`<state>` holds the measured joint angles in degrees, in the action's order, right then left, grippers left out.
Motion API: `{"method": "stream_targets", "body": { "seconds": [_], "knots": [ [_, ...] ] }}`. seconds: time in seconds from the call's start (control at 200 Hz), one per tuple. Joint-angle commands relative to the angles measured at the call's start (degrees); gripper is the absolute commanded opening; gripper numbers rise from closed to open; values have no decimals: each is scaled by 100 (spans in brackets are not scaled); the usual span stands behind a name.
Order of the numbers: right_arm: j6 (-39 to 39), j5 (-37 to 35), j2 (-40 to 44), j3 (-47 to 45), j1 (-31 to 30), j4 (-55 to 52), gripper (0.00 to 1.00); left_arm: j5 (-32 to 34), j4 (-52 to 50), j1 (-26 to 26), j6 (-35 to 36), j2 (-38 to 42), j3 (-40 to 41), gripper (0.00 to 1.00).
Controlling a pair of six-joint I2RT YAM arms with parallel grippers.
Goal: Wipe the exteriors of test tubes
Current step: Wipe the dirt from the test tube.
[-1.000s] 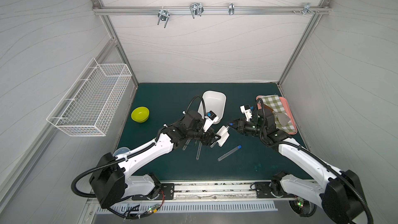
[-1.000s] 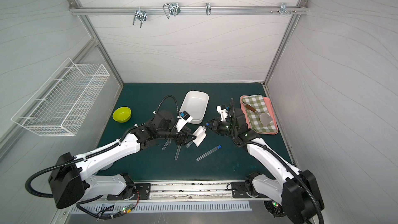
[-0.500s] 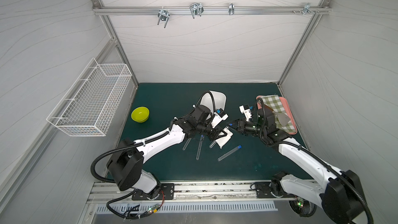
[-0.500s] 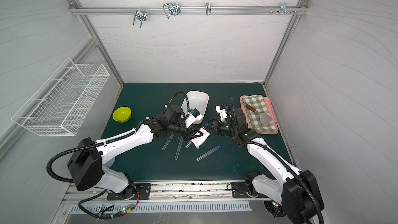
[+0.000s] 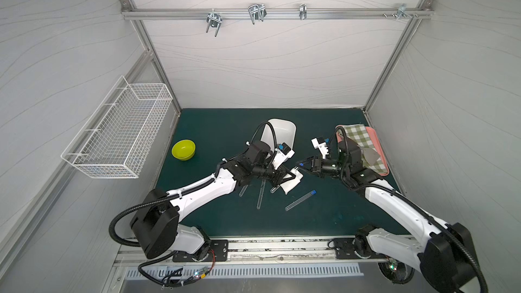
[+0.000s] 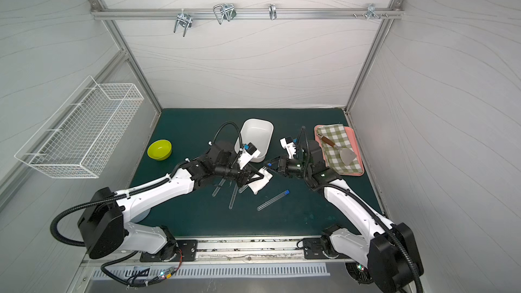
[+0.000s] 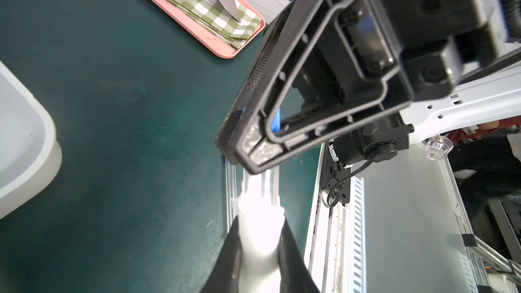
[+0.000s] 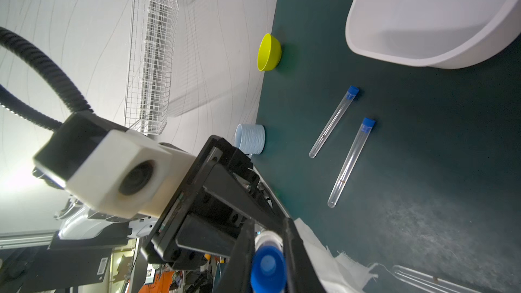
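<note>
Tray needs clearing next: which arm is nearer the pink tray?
Right. The right arm has its wrist beside the pink tray; the left arm ends well short of it.

My top views are bright, even, bowed at the edges; up close, the white cloth (image 7: 260, 221) glares out; the test tube (image 8: 267, 264) blurs.

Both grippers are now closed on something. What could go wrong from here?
The right gripper pinches the tube only at its blue-capped end, so a pull from the cloth in the left gripper might lever it loose. The cloth also hangs close to the loose tubes on the mat and could roll them.
</note>
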<state>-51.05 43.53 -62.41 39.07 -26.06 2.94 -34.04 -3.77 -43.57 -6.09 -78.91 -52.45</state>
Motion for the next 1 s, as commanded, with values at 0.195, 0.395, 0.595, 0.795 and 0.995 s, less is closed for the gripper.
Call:
{"method": "stream_targets", "body": {
  "seconds": [0.195,0.395,0.595,0.795,0.995],
  "knots": [
    [25,-316,-116,241,346,207,0,42,-424,-11,-109,128,60,24],
    [25,-439,-30,229,342,154,0,20,-236,-73,-301,-98,44,28],
    [33,-450,-23,229,345,163,0,29,-123,-85,-371,-46,138,24],
    [51,-181,-105,217,326,251,0,88,-231,-82,-139,-119,-141,24],
    [95,-110,17,120,225,146,0,90,-273,-73,15,-415,-603,25]
  ]
}}
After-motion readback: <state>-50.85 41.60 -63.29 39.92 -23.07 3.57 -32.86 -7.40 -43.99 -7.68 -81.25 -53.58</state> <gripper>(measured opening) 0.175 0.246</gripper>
